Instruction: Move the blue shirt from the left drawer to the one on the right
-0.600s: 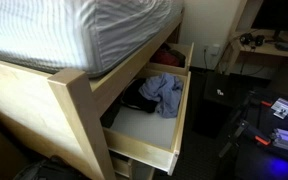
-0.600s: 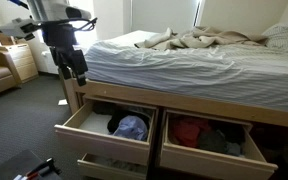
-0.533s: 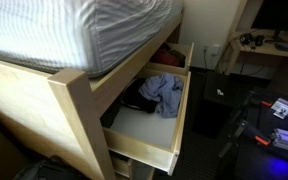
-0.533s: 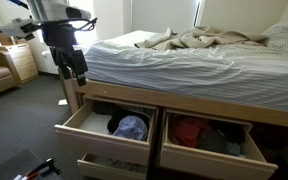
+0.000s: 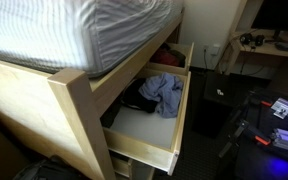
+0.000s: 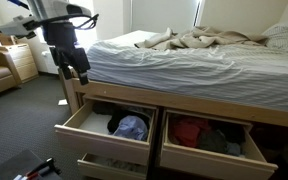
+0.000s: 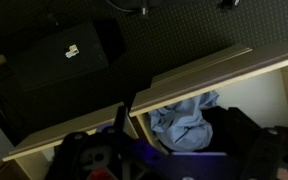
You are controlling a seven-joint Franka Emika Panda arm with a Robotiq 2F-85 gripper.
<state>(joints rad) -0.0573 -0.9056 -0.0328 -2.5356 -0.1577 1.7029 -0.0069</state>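
Judging from an exterior view along the bed [image 5: 74,105], nothing of the task is done yet. The blue shirt [image 5: 164,92] is seen crumpled toward the far end of the left drawer [image 5: 139,128], with dark garments [image 5: 136,100] tucked against it and the near half of the drawer floor left bare. The claw is not shown there, and of the right drawer [image 5: 188,58] only a sliver with red clothing [image 5: 169,57] is seen.

In an exterior view facing the bed, both drawers are found pulled out. The shirt [image 6: 132,127] is bunched toward the corner nearest the right drawer [image 6: 206,160], where the red clothing [image 6: 189,131] is heaped. The claw [image 6: 81,73] is held high beside the bed's corner, well apart from the shirt. Nothing is seen hanging from it, and it is parted.

In the wrist view the shirt [image 7: 187,118] is caught behind a wooden drawer wall. The lower part is dark and blurred, and the claw's dark fingers are seen there. Reach, grasp, carry and release are all left to be done.
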